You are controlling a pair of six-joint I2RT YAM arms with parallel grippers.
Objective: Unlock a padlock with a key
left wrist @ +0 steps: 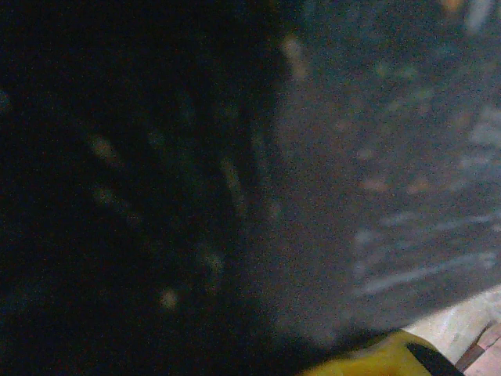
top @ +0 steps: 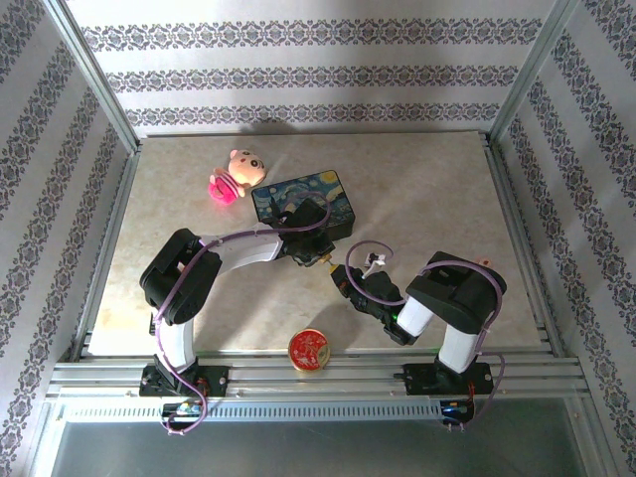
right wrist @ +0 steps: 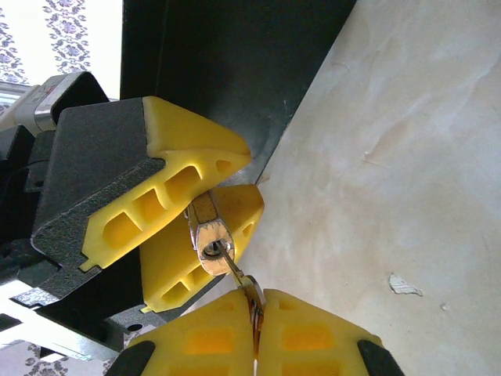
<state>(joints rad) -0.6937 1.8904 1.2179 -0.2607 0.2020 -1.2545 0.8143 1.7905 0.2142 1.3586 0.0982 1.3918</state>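
Observation:
In the right wrist view the tiny brass padlock is pinched between the yellow fingers of my left gripper, keyhole end facing the camera. A small key has its blade in the keyhole. My right gripper is shut on the key's head. From above, the left gripper and right gripper meet tip to tip just in front of the painted box. The padlock is a small speck between them. The left wrist view is dark and blurred, with one yellow finger at the bottom.
The dark painted box stands right behind the left gripper and fills the left wrist camera. A pink plush toy lies to the box's left. A round red-gold tin sits near the front rail. Beige tabletop lies open to the right.

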